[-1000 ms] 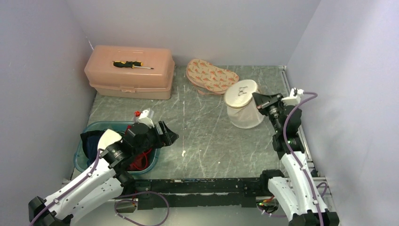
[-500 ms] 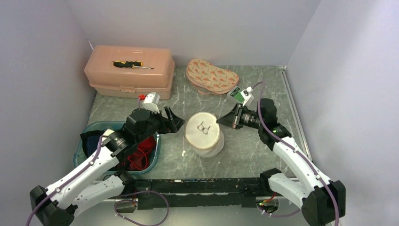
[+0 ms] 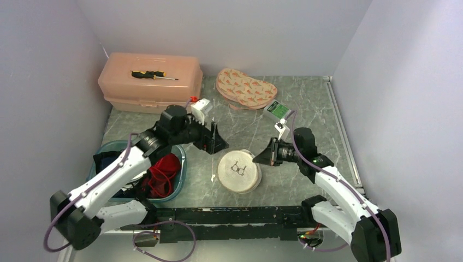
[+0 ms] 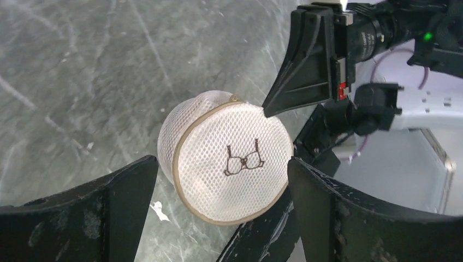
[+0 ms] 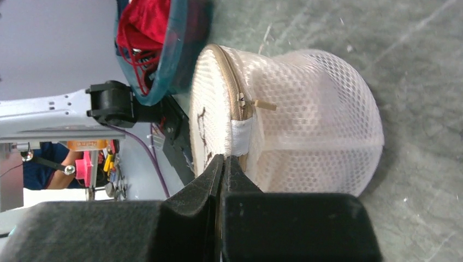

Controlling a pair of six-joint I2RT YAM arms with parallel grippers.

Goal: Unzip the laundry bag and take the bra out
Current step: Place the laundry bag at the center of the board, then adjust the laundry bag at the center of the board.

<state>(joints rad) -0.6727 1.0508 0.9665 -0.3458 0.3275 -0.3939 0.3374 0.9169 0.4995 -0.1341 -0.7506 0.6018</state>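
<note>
Dragged nearer, laundry bag (image 3: 239, 171), left gripper (image 3: 216, 142) advanced

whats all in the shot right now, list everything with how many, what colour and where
laundry bag: 1, white mesh, tan zip rim, bra drawing on top, table centre-front
bra: 1, bright red, in the tub
tub: 1, teal, front left
dark clothing: 1 heap, black, in the tub beside the bra
toolbox: 1, peach-pink, back left
screwdriver: 1, black and yellow handle, on the toolbox lid
pouch: 1, beige with orange print, back centre
table: 1, grey-green marbled
left gripper: 1, black, jaws open, just left of the laundry bag
right gripper: 1, black, jaws shut on the laundry bag's rim, at its right side
</note>
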